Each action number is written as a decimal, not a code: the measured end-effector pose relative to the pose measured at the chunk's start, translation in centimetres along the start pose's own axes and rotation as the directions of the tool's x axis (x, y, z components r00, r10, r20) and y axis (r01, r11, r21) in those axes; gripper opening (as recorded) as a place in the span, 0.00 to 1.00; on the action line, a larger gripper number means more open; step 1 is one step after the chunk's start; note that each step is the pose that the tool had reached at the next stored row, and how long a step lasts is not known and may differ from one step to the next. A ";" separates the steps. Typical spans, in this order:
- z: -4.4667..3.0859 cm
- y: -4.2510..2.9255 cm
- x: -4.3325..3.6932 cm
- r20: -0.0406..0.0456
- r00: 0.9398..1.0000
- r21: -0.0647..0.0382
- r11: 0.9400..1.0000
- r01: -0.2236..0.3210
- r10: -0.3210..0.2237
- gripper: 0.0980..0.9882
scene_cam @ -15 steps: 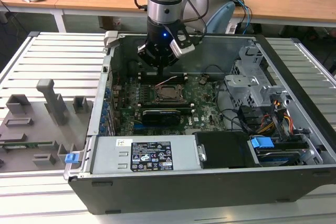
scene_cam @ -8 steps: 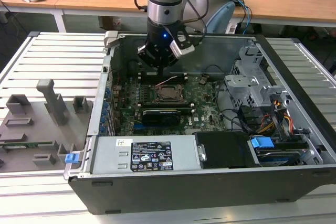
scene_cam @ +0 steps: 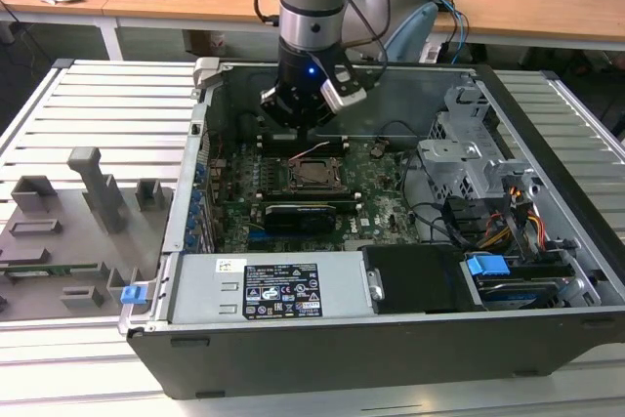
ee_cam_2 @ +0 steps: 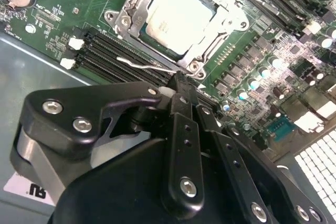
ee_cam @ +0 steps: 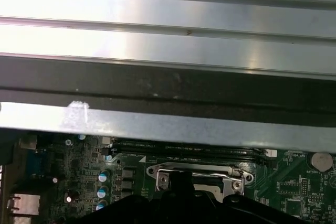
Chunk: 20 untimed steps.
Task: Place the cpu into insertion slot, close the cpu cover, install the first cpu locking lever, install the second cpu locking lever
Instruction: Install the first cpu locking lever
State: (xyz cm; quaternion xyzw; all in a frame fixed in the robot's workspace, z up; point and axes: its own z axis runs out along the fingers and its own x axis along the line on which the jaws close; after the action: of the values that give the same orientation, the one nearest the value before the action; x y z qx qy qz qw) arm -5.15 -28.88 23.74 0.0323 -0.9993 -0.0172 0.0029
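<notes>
CPU seated, cover down; gripper low beside socket at a lever.

The small square silvery-grey cpu (ee_cam_2: pixel 177 18) lies in the square metal-rimmed insertion slot (ee_cam_2: pixel 137 20) on the green circuit board (ee_cam_2: pixel 52 19), upper centre of the second wrist view, framed by the thin silvery cpu cover (ee_cam_2: pixel 229 23). The black gripper (ee_cam_2: pixel 180 85), fingers pressed together and empty, sits just beside the thin wire locking lever (ee_cam_2: pixel 144 65). Risk, as judged: the closed tip slips off the springy lever, striking the black memory slots (ee_cam_2: pixel 113 59).

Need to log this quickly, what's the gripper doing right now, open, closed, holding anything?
Gripper: shut, holding nothing, fingertips beside the cpu cover, which is down over the cpu.
</notes>
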 end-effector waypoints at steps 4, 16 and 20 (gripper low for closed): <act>0.22 0.00 -0.11 0.000 1.000 0.000 1.000 0.015 -0.015 0.01; 0.92 0.57 -1.42 0.000 1.000 0.000 1.000 0.014 -0.014 0.01; 1.03 0.74 -1.61 0.000 1.000 0.000 1.000 0.014 -0.014 0.01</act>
State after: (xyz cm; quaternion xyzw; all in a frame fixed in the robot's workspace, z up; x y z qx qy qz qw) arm -3.60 -27.99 22.72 0.0393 -0.9991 -0.0171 0.0026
